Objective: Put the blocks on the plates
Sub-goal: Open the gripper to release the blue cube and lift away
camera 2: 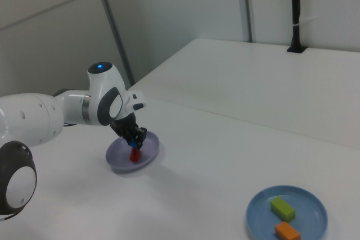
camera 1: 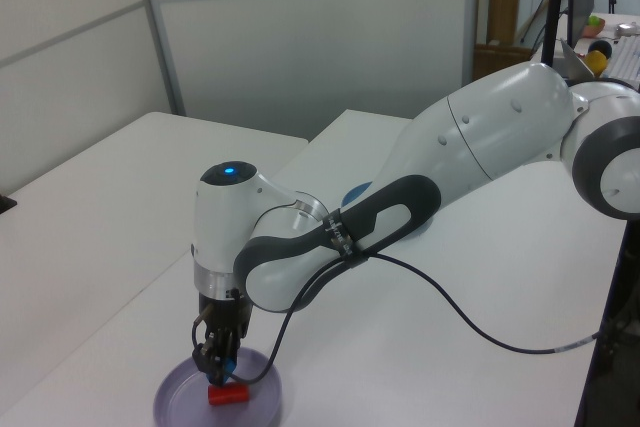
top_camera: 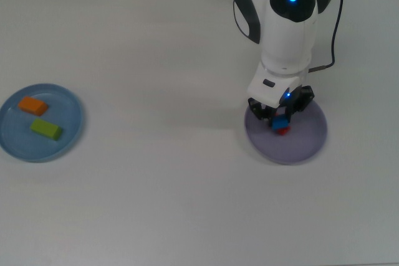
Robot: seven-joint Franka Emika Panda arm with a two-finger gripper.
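- The gripper (top_camera: 280,120) hangs over the lavender plate (top_camera: 312,141), its fingers closed on the small blue block (top_camera: 280,123).
- The blue block sits directly above the red block (top_camera: 283,131), which lies on that plate; whether the two touch is hard to judge, though in the left view the red block (camera 1: 227,394) appears just under the fingertips.
- The green block (top_camera: 46,129) and orange block (top_camera: 32,106) already rest on the light blue plate (top_camera: 72,101), well apart from the arm.
- Risk: released here, the blue block may land on the red one, tip, and roll or bounce off the shallow rim onto the table (top_camera: 174,204).
- Descending further could press into the red block and shove it or the plate aside.
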